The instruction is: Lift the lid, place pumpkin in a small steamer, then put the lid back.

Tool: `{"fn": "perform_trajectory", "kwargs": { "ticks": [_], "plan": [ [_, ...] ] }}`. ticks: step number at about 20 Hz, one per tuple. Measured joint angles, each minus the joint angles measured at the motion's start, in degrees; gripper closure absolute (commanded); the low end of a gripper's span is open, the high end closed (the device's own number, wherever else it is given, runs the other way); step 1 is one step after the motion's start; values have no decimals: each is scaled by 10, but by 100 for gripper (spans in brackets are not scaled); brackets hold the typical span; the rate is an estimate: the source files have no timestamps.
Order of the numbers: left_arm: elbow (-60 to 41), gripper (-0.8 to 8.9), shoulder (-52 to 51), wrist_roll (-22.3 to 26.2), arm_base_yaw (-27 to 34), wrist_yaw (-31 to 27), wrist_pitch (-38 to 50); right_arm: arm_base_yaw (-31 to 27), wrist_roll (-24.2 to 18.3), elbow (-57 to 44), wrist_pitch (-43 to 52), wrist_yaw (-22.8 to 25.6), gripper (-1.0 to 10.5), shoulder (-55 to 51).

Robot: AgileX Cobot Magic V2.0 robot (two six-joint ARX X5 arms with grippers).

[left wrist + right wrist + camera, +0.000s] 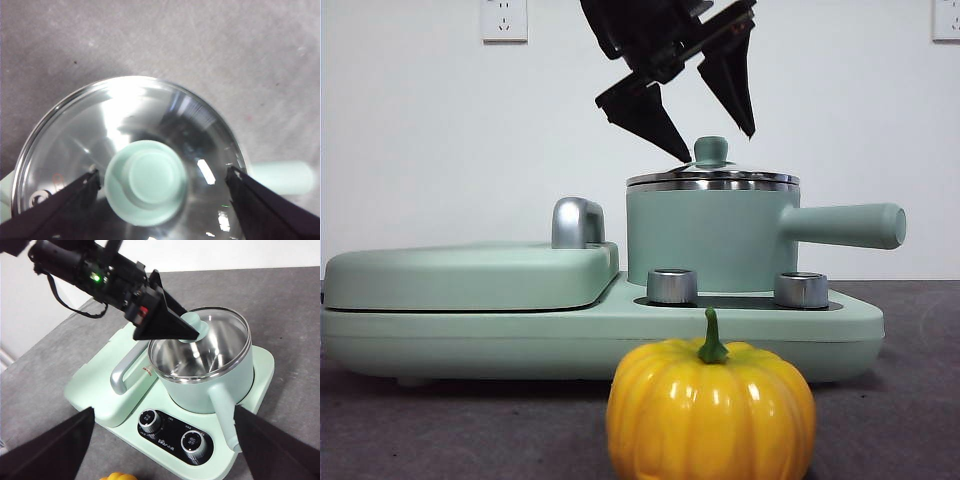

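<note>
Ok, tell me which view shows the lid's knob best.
The left wrist view: the mint-green knob sits large between the open left gripper. The front view shows it small, from the side, above the lid; the right wrist view mostly hides it behind a jaw.

Above pot: the left gripper (712,130) occupies it, jaws spread wide around the knob of the lid (712,178).
Near table (900,400): free except for the pumpkin (711,412).

The pumpkin (711,410) is cut off at 6 o'clock in the front view; the right wrist view shows only its top (119,476).
</note>
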Motion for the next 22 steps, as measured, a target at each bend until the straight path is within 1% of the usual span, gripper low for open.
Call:
{"fn": "perform_trajectory", "kwargs": {
  "ticks": [1, 3, 7, 10, 11, 16, 18, 22],
  "plan": [
    [0, 480, 7, 6, -2, -12, 2, 0, 0, 0, 0, 0, 504, 0],
    [3, 498, 11, 9, -3, -16, 7, 0, 0, 0, 0, 0, 504, 0],
    [5, 640, 15, 12, -5, -23, 13, 0, 0, 0, 0, 0, 504, 0],
    [9, 751, 16, 24, -9, -31, 17, 0, 0, 0, 0, 0, 504, 0],
    [9, 766, 16, 25, -10, -37, 16, 0, 0, 0, 0, 0, 504, 0],
    [14, 769, 16, 25, -11, -41, 10, 0, 0, 0, 0, 0, 505, 0],
    [29, 794, 18, 25, -11, -44, -13, 0, 0, 0, 0, 0, 505, 0],
    [100, 794, 26, 25, -11, -45, -74, 4, 6, 9, -10, 0, 505, 14]
  ]
}}
